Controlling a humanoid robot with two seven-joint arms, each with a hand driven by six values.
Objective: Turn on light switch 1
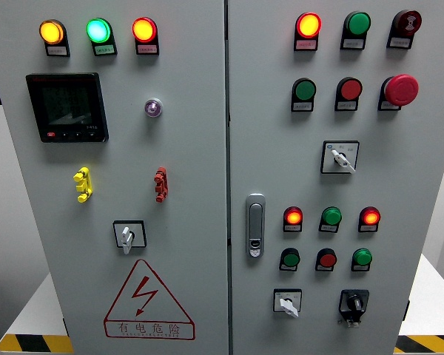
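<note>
Head view faces a grey electrical cabinet (192,148) with two doors split by a vertical seam just right of the middle. No robot hand or arm shows anywhere, so whether the fingers are apart, together or clamped on anything cannot be told, nor how any switch lies relative to a hand. On the left door, a black display meter (66,107) sits upper left, and a red-bordered triangular warning sign (148,302) with a lightning bolt fills the lower part. Above the meter run three lit lamps: amber (51,32), green (98,30) and orange-red (143,29). The right door carries a silver door handle (255,225) near the seam, a red mushroom emergency button (401,89) at upper right, and rows of red and green indicator lamps. Four rotary switches show: one on the left door (128,234) above the warning sign, one mid right door (340,157), and two along the bottom, white-handled (287,302) and black-handled (354,303). Which of these is switch 1 cannot be told; the labels are too small to read.
</note>
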